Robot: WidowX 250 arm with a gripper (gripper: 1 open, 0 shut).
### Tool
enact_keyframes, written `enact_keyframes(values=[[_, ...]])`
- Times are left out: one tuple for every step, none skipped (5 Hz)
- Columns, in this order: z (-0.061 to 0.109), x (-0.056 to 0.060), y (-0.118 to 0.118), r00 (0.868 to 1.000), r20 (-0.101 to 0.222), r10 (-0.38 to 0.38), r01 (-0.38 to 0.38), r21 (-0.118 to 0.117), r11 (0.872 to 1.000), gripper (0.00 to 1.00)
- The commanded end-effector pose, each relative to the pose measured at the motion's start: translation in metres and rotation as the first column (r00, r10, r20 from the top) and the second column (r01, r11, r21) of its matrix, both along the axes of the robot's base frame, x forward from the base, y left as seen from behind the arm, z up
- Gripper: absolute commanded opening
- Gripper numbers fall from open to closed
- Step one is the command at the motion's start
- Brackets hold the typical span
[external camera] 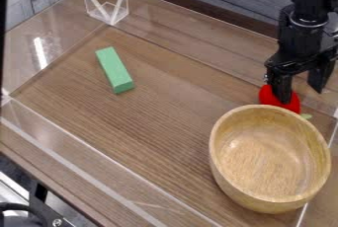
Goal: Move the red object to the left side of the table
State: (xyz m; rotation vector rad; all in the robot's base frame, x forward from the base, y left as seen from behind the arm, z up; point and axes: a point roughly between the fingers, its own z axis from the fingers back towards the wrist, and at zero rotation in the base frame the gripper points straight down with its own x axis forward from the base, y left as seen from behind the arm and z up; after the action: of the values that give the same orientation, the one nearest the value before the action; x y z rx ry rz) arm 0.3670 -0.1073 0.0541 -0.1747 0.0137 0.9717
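Observation:
The red object (280, 98) is a small bright-red toy fruit on the brown wood-grain table (172, 113), at the right side just behind the wooden bowl. My gripper (295, 81) hangs straight down over it, black fingers spread open and straddling its top. Most of the fruit's upper part is hidden behind the fingers, and I cannot tell whether they touch it. Nothing is gripped.
A large wooden bowl (271, 158) sits at the front right, right next to the red object. A green rectangular block (114, 69) lies at left centre. Low clear acrylic walls (106, 6) edge the tabletop.

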Motion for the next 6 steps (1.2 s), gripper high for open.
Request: enact_keyframes(values=[[0.012, 0.005, -0.001, 0.999, 0.031, 0.013, -0.013, 0.006, 1.0, 1.0], [0.01, 0.006, -0.002, 1.0, 0.024, 0.019, -0.02, 0.022, 1.0, 1.0], [0.0, 0.007, -0.001, 1.0, 0.019, 0.011, -0.011, 0.031, 0.999, 0.0], [0.012, 0.007, 0.003, 1.0, 0.028, -0.003, 0.002, 0.01, 1.0, 0.0], [0.035, 0.006, 0.003, 0.998, 0.05, -0.042, 0.044, -0.031, 0.999, 0.0], [0.06, 0.006, 0.003, 0.994, 0.079, -0.078, 0.083, -0.07, 0.994, 0.0]])
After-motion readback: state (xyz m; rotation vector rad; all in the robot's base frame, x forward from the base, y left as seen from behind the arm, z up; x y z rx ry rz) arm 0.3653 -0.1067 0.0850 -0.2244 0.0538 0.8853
